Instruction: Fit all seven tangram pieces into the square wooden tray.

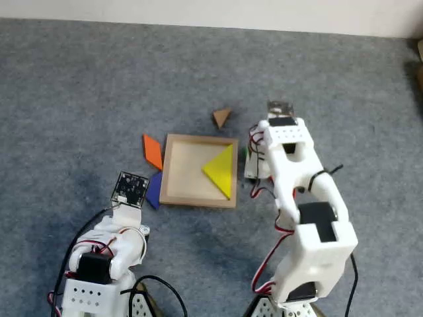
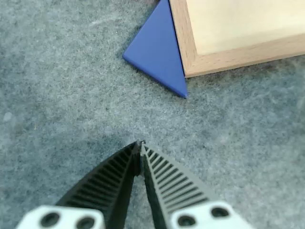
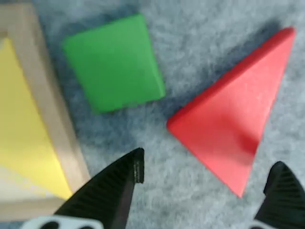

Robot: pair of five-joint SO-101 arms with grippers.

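Observation:
The square wooden tray (image 1: 198, 139) lies mid-table with a yellow triangle (image 1: 222, 170) inside, against its right wall. An orange parallelogram (image 1: 153, 152) and a blue triangle (image 1: 154, 190) lie against its left side, and a brown triangle (image 1: 221, 117) sits behind it. My left gripper (image 2: 140, 148) is shut on nothing, hovering over carpet short of the blue triangle (image 2: 159, 52) and the tray's corner (image 2: 188, 47). My right gripper (image 3: 208, 168) is open, low over a red triangle (image 3: 233, 124) just outside the tray's right rim (image 3: 45, 105). A green square (image 3: 114, 69) lies beside it.
Grey carpet covers the table. The right arm (image 1: 291, 165) stretches along the tray's right side and hides the pieces beneath it. The left arm (image 1: 109, 254) sits at the near left. Open carpet spreads to the far left and behind the tray.

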